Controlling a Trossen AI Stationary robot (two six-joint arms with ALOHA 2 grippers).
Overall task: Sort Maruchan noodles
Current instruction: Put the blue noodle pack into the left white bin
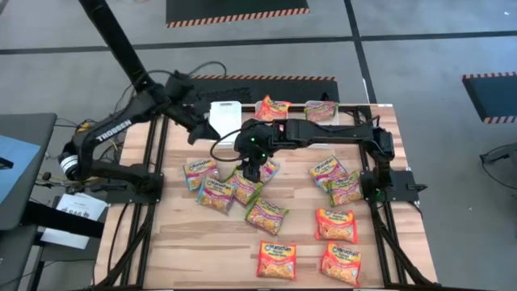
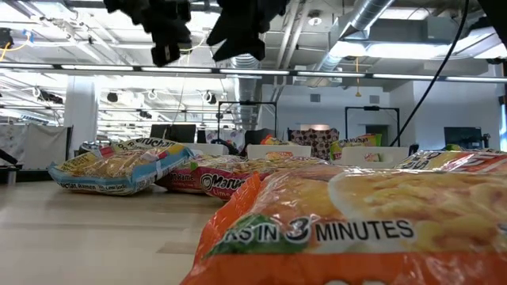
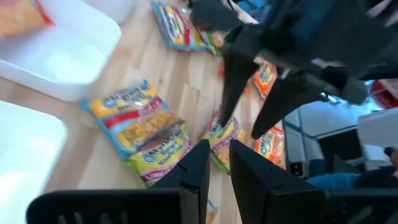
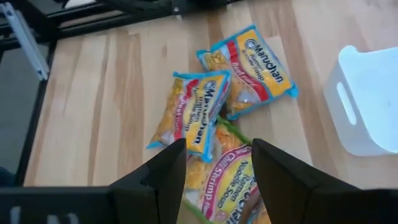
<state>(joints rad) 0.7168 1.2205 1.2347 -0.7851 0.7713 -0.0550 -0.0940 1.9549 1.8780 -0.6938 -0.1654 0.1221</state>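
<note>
Maruchan noodle packets lie flat on the wooden table: yellow-blue ones (image 1: pixel 199 171) (image 1: pixel 216 194), green ones (image 1: pixel 246 187) (image 1: pixel 266 215) and orange ones (image 1: pixel 276 260) (image 1: pixel 335 225). My right gripper (image 1: pixel 252 171) (image 4: pixel 219 171) hangs open above the middle pile, over a green packet (image 4: pixel 230 180) and a yellow-blue one (image 4: pixel 193 112), touching nothing. My left gripper (image 1: pixel 202 123) (image 3: pixel 219 165) is raised beside a white tray (image 1: pixel 226 113). Its fingers are shut to a narrow slit with nothing between them. In the low view both grippers (image 2: pixel 162 36) (image 2: pixel 242 28) hang well above the packets.
Three white trays stand along the far edge; one (image 1: pixel 273 107) holds an orange packet and another (image 1: pixel 321 110) a green-yellow one. More packets (image 1: pixel 327 171) (image 1: pixel 346 188) lie near the right arm's base. Bare wood shows at the near left (image 1: pixel 186 250).
</note>
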